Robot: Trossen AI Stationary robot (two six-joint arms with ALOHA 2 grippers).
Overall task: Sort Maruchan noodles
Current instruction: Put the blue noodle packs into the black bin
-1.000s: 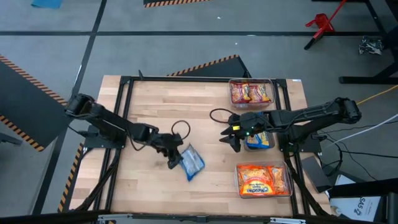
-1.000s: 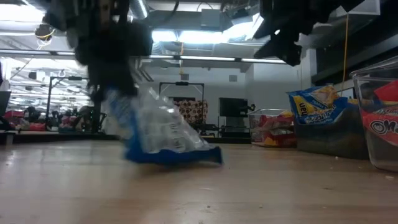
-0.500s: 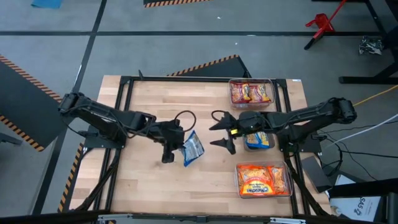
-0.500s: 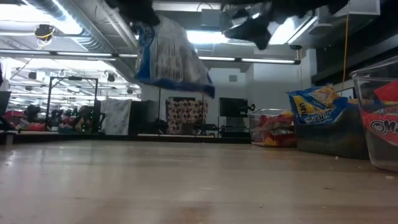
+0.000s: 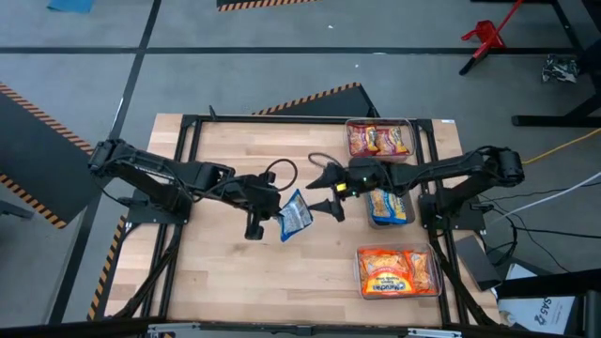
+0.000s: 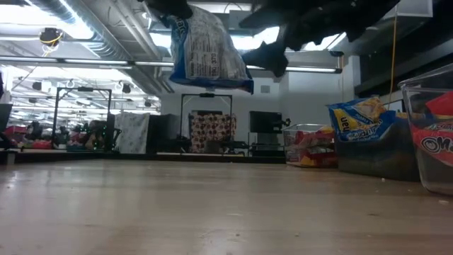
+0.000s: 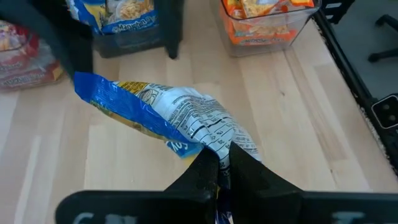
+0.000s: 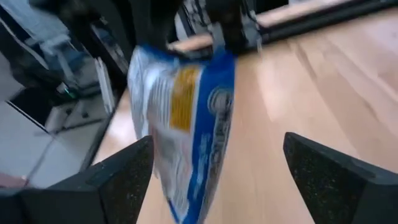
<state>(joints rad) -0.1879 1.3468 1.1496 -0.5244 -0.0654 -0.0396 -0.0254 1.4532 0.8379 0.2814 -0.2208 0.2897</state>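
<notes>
A: Where is the blue-and-yellow Maruchan noodle packet (image 5: pixel 295 215) right now?

B: Up in the air over the middle of the tabletop (image 5: pixel 225 272), hanging from the left pincer (image 5: pixel 270 208), which is clamped tight on one edge of it. The low view shows the packet clear of the wood.

A: And the right pincer (image 5: pixel 328 192)?

B: Just beside the packet, on its far side from the left one, fingers spread wide with the packet in front of the gap. It isn't gripping anything.

A: The bins?

B: Three clear ones along the right side: dark red packets in the far bin (image 5: pixel 379 140), blue-and-yellow in the middle bin (image 5: pixel 391 208), orange in the near bin (image 5: pixel 398 271).
</notes>
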